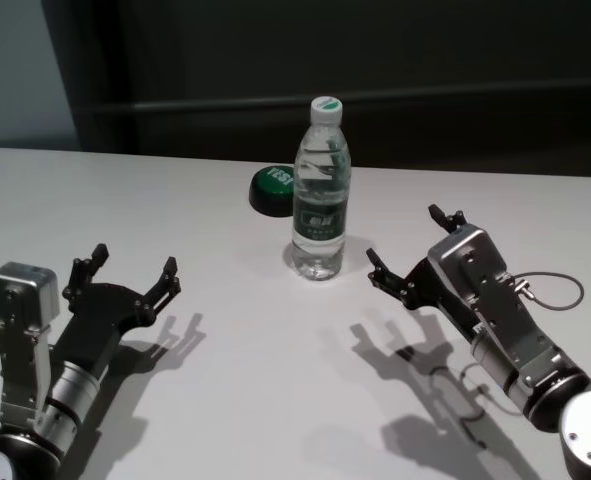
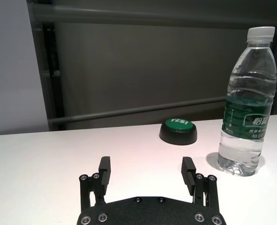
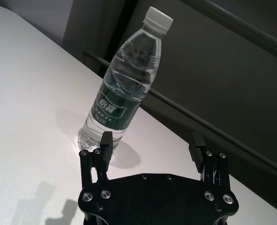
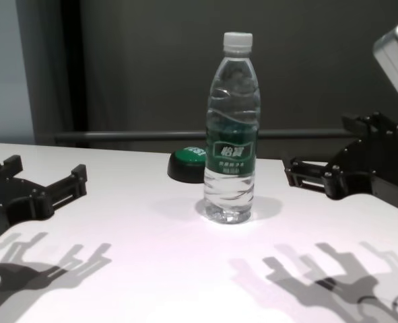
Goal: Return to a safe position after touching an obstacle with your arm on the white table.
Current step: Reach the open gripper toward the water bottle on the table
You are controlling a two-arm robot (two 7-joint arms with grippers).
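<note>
The clear water bottle point(image 1: 321, 200) with white cap and dark green label stands upright near the middle of the white table point(image 1: 225, 400). My right gripper point(image 1: 407, 236) is open and empty, just right of the bottle with a small gap, fingers pointing toward it. The right wrist view shows the bottle point(image 3: 124, 89) beyond the open gripper point(image 3: 152, 139), not touching. My left gripper point(image 1: 133, 265) is open and empty at the near left, well clear of the bottle. It also shows in the left wrist view point(image 2: 146, 164), with the bottle point(image 2: 246, 108) farther off.
A low black dome button with a green top point(image 1: 272, 188) sits just behind and left of the bottle. A dark wall with a rail runs behind the table's far edge. A cable point(image 1: 555, 290) loops off my right wrist.
</note>
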